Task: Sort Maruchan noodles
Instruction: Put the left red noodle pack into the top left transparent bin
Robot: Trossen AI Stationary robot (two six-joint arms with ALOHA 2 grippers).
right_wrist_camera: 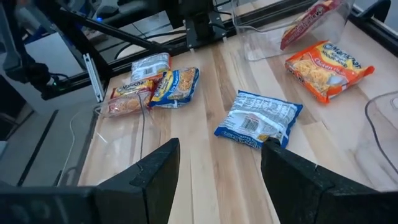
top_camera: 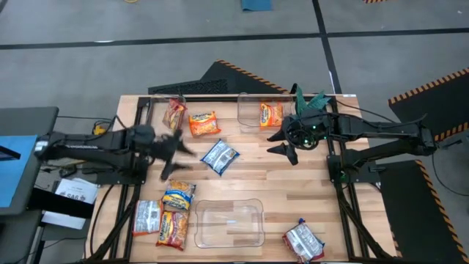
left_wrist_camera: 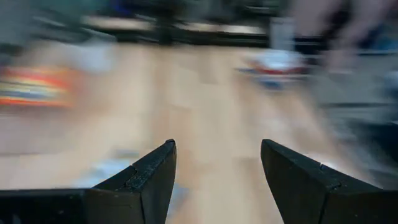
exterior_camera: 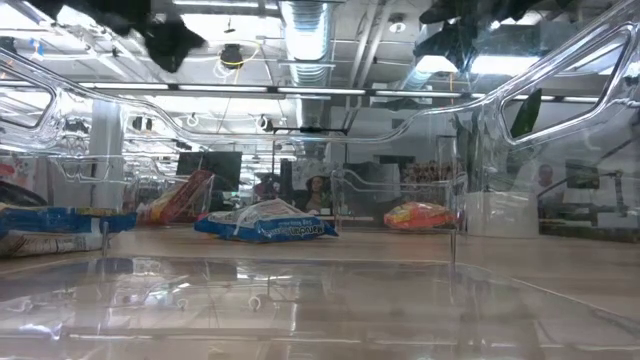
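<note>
Left pincer (top_camera: 178,150) open beside blue packet (top_camera: 220,156), clear bin (top_camera: 229,222) nearby

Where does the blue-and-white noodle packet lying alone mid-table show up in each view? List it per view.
High view: blue-and-white packet at the table's centre, between both hands.
Low view: centre, flat on the wood.
Left wrist view: too blurred to tell.
Right wrist view: right of centre.
Shared landmark: the orange packet lying beside it.
</note>
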